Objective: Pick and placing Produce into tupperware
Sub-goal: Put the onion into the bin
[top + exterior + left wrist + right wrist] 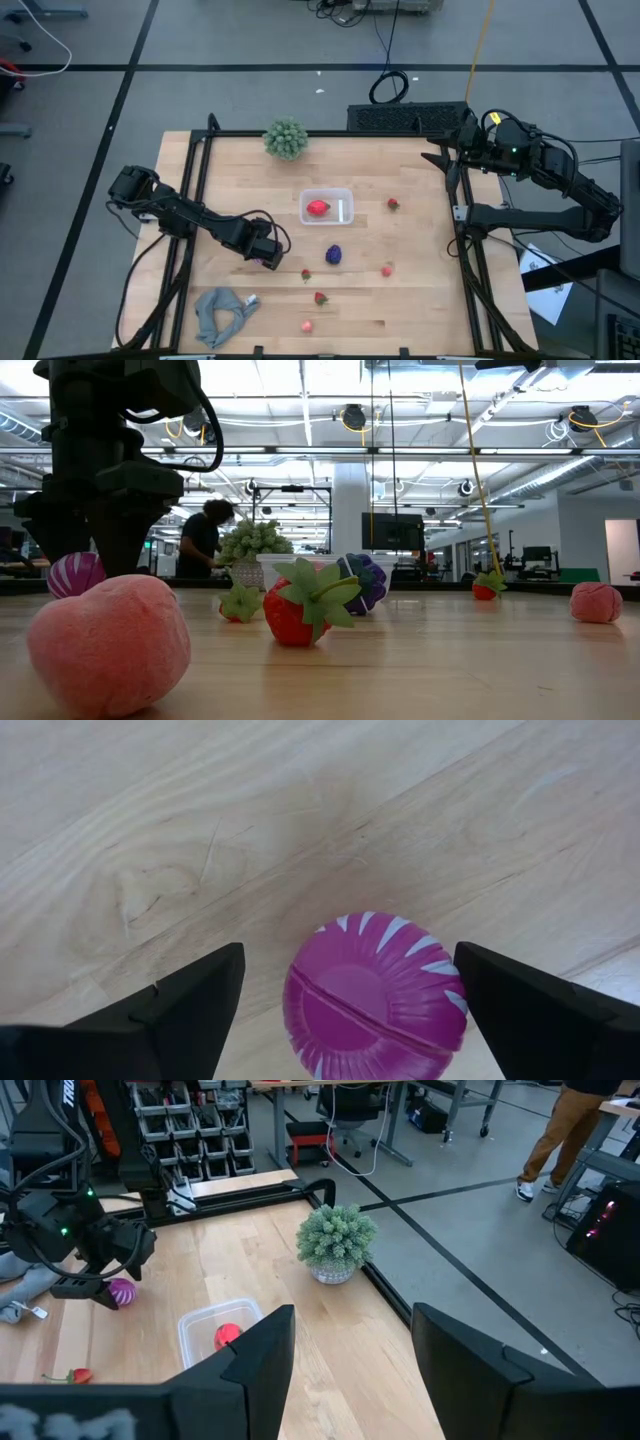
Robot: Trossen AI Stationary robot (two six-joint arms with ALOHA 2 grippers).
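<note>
Magenta onion, white-striped, sits on the wood table between the left gripper's spread, released fingers, untouched. We note one red piece inside the tupperware. Right gripper waits unclenched, holding nothing, at the table's far right corner.

Bare table lies between tupperware and scattered produce.

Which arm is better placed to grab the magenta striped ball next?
Left. The left gripper is open with its fingers either side of the magenta ball; the right gripper waits at the table's far edge.
</note>
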